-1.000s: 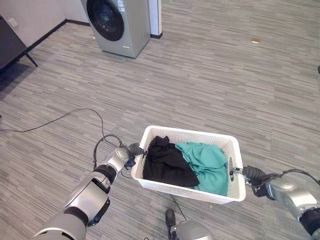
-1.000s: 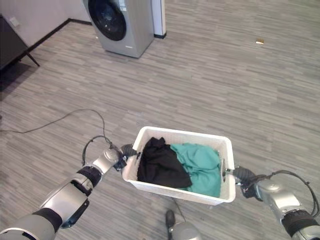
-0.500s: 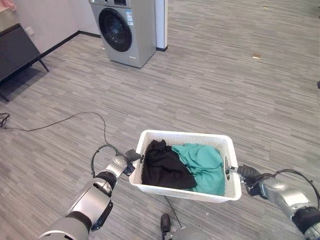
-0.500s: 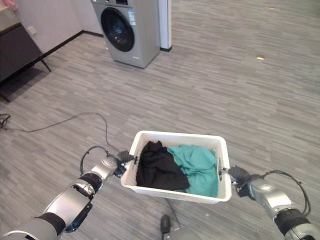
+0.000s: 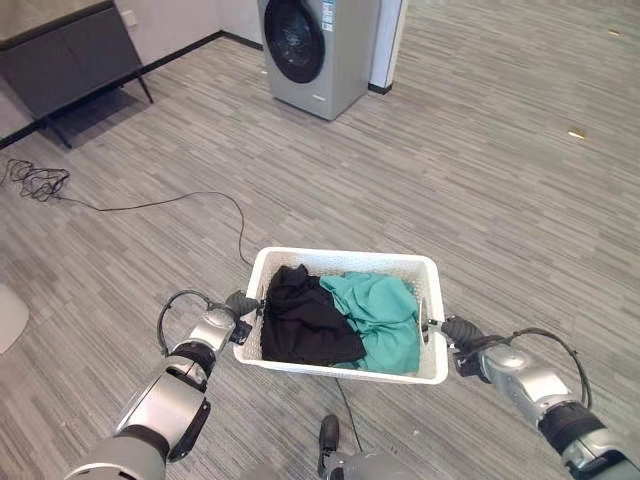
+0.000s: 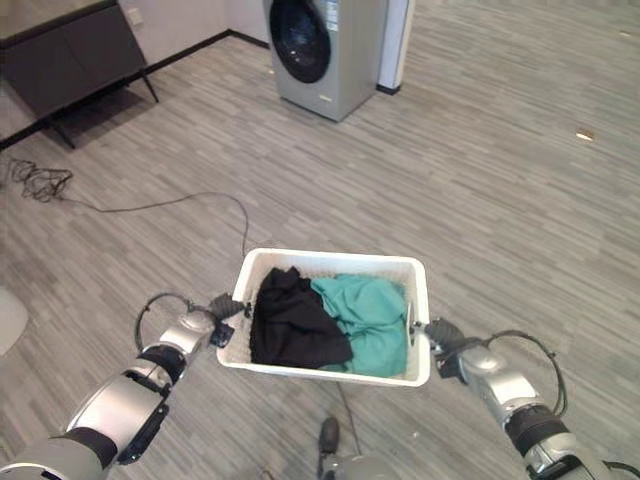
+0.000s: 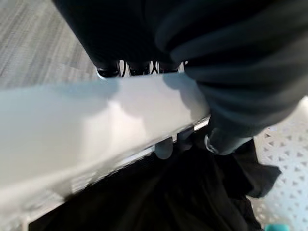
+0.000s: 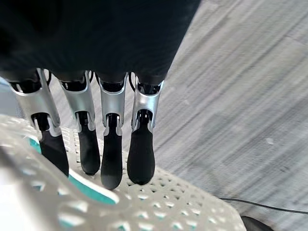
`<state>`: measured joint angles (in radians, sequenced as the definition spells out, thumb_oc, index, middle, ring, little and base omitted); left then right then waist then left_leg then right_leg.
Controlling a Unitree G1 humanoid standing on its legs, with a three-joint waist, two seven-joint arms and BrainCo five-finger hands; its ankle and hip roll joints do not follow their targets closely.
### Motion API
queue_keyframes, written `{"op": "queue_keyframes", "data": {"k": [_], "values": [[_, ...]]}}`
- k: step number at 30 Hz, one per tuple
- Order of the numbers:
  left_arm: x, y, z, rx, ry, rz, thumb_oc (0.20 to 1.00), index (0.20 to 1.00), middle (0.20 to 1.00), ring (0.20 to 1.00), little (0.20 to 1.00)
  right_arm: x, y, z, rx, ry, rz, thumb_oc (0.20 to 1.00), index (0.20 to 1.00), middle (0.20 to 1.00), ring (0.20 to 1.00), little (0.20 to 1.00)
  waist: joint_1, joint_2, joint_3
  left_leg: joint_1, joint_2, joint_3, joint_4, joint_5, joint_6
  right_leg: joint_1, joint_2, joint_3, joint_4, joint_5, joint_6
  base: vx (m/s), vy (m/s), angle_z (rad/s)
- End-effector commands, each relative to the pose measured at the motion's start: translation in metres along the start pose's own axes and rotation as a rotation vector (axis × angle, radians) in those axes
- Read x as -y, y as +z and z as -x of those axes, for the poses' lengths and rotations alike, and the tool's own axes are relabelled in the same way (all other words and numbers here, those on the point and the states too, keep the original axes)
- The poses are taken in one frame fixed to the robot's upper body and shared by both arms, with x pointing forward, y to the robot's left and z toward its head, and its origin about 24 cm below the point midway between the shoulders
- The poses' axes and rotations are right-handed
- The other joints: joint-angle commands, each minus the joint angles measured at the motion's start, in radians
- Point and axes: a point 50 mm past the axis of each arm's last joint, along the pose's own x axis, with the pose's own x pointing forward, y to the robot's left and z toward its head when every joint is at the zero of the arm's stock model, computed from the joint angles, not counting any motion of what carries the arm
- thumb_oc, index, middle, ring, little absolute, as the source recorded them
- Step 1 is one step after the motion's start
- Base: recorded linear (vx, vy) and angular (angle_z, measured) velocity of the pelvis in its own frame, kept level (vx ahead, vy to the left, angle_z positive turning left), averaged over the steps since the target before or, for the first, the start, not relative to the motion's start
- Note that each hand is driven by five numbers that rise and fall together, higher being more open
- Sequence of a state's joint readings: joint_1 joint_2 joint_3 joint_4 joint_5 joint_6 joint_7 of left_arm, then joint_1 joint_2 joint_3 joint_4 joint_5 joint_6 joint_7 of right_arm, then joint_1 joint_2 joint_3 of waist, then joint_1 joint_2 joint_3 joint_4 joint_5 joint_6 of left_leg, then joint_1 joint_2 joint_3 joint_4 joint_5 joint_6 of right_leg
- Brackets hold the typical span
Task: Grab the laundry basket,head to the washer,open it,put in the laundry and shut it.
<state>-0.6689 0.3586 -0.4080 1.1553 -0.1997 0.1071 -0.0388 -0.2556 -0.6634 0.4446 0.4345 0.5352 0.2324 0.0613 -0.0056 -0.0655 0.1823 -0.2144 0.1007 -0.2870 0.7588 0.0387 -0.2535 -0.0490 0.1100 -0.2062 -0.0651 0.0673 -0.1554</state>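
The basket (image 5: 345, 368) is white plastic with a slightly shiny rim, and its walls are full of small holes. Inside it, the black cloth (image 5: 303, 323) looks soft and matt, and the teal cloth (image 5: 378, 312) is also matt and wrinkled. The washer (image 5: 322, 50) has a smooth grey metal-like body and a dark glossy door. The floor (image 5: 480, 190) looks like grey wood-pattern planks with a matt finish. The cabinet (image 5: 70, 55) is dark and matt.

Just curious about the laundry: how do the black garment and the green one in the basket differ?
The black garment is dark and lies on the robot's left side of the laundry basket; the green garment is teal and fills the right side, its edge tucked under the black one. Both are crumpled loosely.
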Motion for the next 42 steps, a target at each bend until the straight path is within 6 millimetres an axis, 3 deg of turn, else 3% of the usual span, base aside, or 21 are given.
{"op": "queue_keyframes", "data": {"k": [1, 2, 4, 5, 7, 8, 10, 12, 16, 21, 26, 31, 34, 38, 42], "values": [[-0.022, 0.012, 0.002, 0.039, 0.053, -0.002, 0.200, 0.200, 0.200, 0.200, 0.200, 0.020, 0.110, 0.023, 0.560, 0.023, -0.148, 0.200, 0.200, 0.200, 0.200, 0.200, -0.016, -0.025, 0.060, 0.009, -0.022, 0.267, -0.334, 0.075, 0.172, 0.142, -0.070, 0.051, 0.004, -0.118, 0.189, 0.20, -0.018, 0.53], [-0.017, 0.013, 0.002, 0.044, 0.043, -0.014, 0.200, 0.200, 0.200, 0.200, 0.200, 0.021, 0.107, 0.024, 0.559, 0.018, -0.145, 0.200, 0.200, 0.200, 0.200, 0.200, -0.002, -0.027, 0.070, -0.056, -0.021, 0.291, -0.414, 0.074, 0.171, 0.161, -0.074, 0.048, -0.002, -0.125, 0.198, 0.23, -0.004, 1.21], [-0.011, 0.016, 0.002, 0.075, 0.028, -0.019, 0.200, 0.200, 0.200, 0.200, 0.200, 0.018, 0.101, 0.028, 0.564, 0.028, -0.130, 0.200, 0.200, 0.200, 0.200, 0.200, 0.027, -0.019, 0.077, -0.120, -0.009, 0.342, -0.615, 0.154, 0.154, 0.210, -0.064, 0.053, -0.010, -0.147, 0.213, 0.39, 0.051, 0.80], [-0.007, 0.017, 0.003, 0.090, 0.004, -0.021, 0.200, 0.200, 0.200, 0.200, 0.200, 0.020, 0.098, 0.029, 0.557, 0.014, -0.118, 0.200, 0.200, 0.200, 0.200, 0.200, 0.047, -0.008, 0.066, -0.164, 0.022, 0.395, -0.749, 0.201, 0.136, 0.251, -0.063, 0.063, -0.017, -0.170, 0.225, 0.54, 0.138, -0.03], [-0.005, 0.015, 0.004, 0.104, -0.022, -0.008, 0.200, 0.200, 0.200, 0.200, 0.200, 0.018, 0.100, 0.027, 0.552, 0.012, -0.092, 0.200, 0.200, 0.200, 0.200, 0.200, 0.067, -0.002, 0.053, -0.138, 0.041, 0.406, -0.784, 0.231, 0.128, 0.296, -0.074, 0.095, -0.014, -0.195, 0.236, 0.55, 0.218, -0.95], [-0.007, 0.001, 0.007, 0.087, -0.021, 0.012, 0.200, 0.200, 0.200, 0.200, 0.200, 0.004, 0.100, 0.025, 0.557, 0.071, -0.109, 0.200, 0.200, 0.200, 0.200, 0.200, 0.089, -0.002, 0.038, -0.083, 0.023, 0.356, -0.763, 0.226, 0.146, 0.339, -0.088, 0.150, -0.002, -0.226, 0.243, 0.64, 0.361, -0.92], [-0.007, -0.009, 0.012, 0.098, -0.034, 0.021, 0.200, 0.200, 0.200, 0.200, 0.200, -0.008, 0.097, 0.025, 0.557, 0.128, -0.125, 0.200, 0.200, 0.200, 0.200, 0.200, 0.100, -0.018, 0.019, -0.095, -0.007, 0.337, -0.671, 0.150, 0.182, 0.350, -0.137, 0.202, 0.042, -0.253, 0.257, 0.54, 0.352, -0.91], [0.000, -0.004, 0.018, 0.161, -0.073, 0.012, 0.200, 0.200, 0.200, 0.200, 0.200, -0.009, 0.090, 0.028, 0.538, 0.144, -0.131, 0.200, 0.200, 0.200, 0.200, 0.200, 0.099, -0.038, 0.011, -0.109, -0.047, 0.356, -0.566, 0.072, 0.210, 0.342, -0.193, 0.211, 0.054, -0.222, 0.288, 0.40, 0.282, -1.78], [0.004, -0.004, 0.026, 0.219, -0.082, 0.056, 0.200, 0.200, 0.200, 0.200, 0.200, -0.015, 0.102, 0.027, 0.582, 0.151, -0.131, 0.200, 0.200, 0.200, 0.200, 0.200, 0.119, -0.053, 0.013, -0.110, -0.065, 0.393, -0.544, 0.009, 0.234, 0.287, -0.235, 0.249, 0.056, -0.146, 0.327, 0.20, 0.189, -0.76], [0.006, -0.002, 0.032, 0.253, -0.096, 0.083, 0.200, 0.200, 0.200, 0.200, 0.200, -0.029, 0.124, 0.027, 0.648, 0.181, -0.084, 0.200, 0.200, 0.200, 0.200, 0.200, 0.126, -0.064, 0.033, -0.091, -0.059, 0.439, -0.586, -0.009, 0.250, 0.219, -0.248, 0.238, 0.064, -0.062, 0.360, 0.06, 0.068, -0.15], [0.017, -0.009, 0.033, 0.233, -0.128, 0.097, 0.200, 0.200, 0.200, 0.200, 0.200, -0.029, 0.127, 0.031, 0.682, 0.169, -0.114, 0.200, 0.200, 0.200, 0.200, 0.200, 0.121, -0.063, 0.036, -0.074, -0.074, 0.440, -0.630, -0.010, 0.262, 0.205, -0.259, 0.226, 0.063, -0.023, 0.375, 0.02, 0.037, 0.06], [0.026, -0.009, 0.031, 0.220, -0.150, 0.082, 0.200, 0.200, 0.200, 0.200, 0.200, -0.022, 0.114, 0.031, 0.670, 0.118, -0.177, 0.200, 0.200, 0.200, 0.200, 0.200, 0.108, -0.055, 0.024, -0.063, -0.093, 0.433, -0.648, -0.018, 0.272, 0.202, -0.263, 0.233, 0.082, 0.008, 0.388, 0.01, 0.034, 0.11], [0.028, -0.007, 0.031, 0.220, -0.137, -0.013, 0.200, 0.200, 0.200, 0.200, 0.200, -0.021, 0.100, 0.033, 0.645, 0.106, -0.209, 0.200, 0.200, 0.200, 0.200, 0.200, 0.102, -0.053, 0.016, -0.051, -0.113, 0.426, -0.648, -0.034, 0.281, 0.198, -0.271, 0.234, 0.110, 0.042, 0.400, 0.04, 0.038, 0.09], [0.035, -0.006, 0.029, 0.214, -0.151, -0.031, 0.200, 0.200, 0.200, 0.200, 0.200, -0.022, 0.084, 0.031, 0.593, 0.102, -0.248, 0.200, 0.200, 0.200, 0.200, 0.200, 0.096, -0.037, 0.005, -0.022, -0.144, 0.422, -0.642, -0.067, 0.293, 0.193, -0.291, 0.229, 0.151, 0.115, 0.417, 0.05, 0.060, -0.01], [0.038, -0.001, 0.029, 0.233, -0.155, -0.022, 0.200, 0.200, 0.200, 0.200, 0.200, -0.026, 0.077, 0.028, 0.561, 0.121, -0.272, 0.200, 0.200, 0.200, 0.200, 0.200, 0.097, -0.015, 0.008, 0.027, -0.154, 0.430, -0.661, -0.081, 0.305, 0.157, -0.317, 0.181, 0.241, 0.165, 0.412, 0.05, 0.104, 0.09]]}}
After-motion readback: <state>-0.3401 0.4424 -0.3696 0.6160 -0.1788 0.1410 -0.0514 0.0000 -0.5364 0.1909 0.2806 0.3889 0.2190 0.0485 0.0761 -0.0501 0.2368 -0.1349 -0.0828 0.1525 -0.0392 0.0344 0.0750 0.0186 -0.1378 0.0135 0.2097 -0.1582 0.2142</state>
